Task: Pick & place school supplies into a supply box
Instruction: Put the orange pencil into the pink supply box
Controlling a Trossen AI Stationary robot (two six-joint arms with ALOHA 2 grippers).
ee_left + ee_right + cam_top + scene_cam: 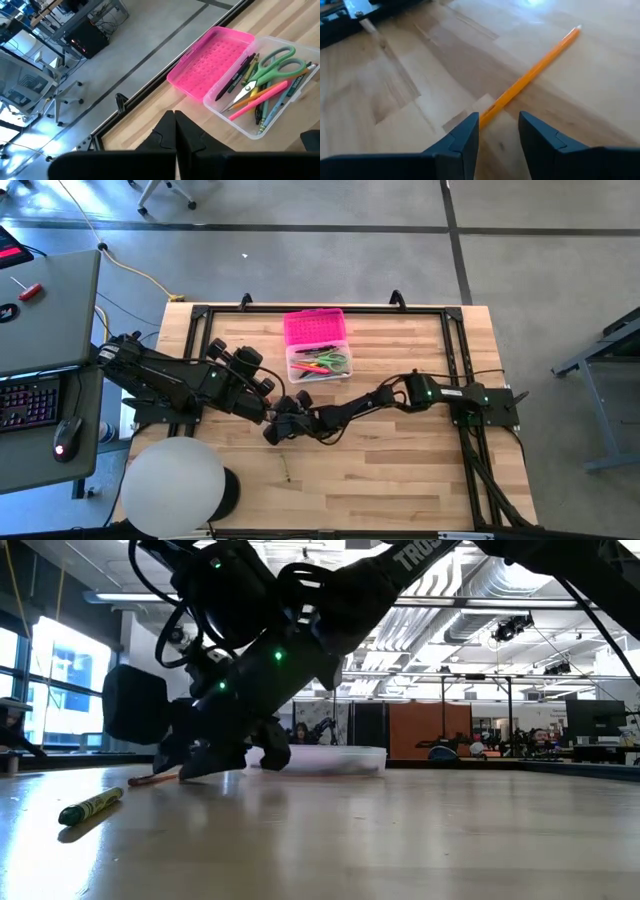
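The supply box (pixel 318 346) lies open toward the far middle of the wooden table (pixel 400 470), its pink dotted lid (pixel 210 60) folded back on the far side and its clear base (pixel 277 117) on the near side. In the base lie green-handled scissors (pixel 272 62), a pink pen (pixel 262 97), an orange pencil, a dark pen (pixel 239 75) and several crayons, heaped together at slightly different angles. Both arms meet at the table's middle, just near of the box. The right gripper (pixel 498 131) is down at the tabletop with its fingers spread apart, and one end of an orange pencil (pixel 532 75) lies on the wood in the gap between them; the fingers do not seem to press on it. The left gripper (pixel 175 132) has its fingers closed flat together with nothing between them, pointed toward the box. A green crayon (pixel 90 807) lies alone on the table nearer the front edge, well apart from the box.
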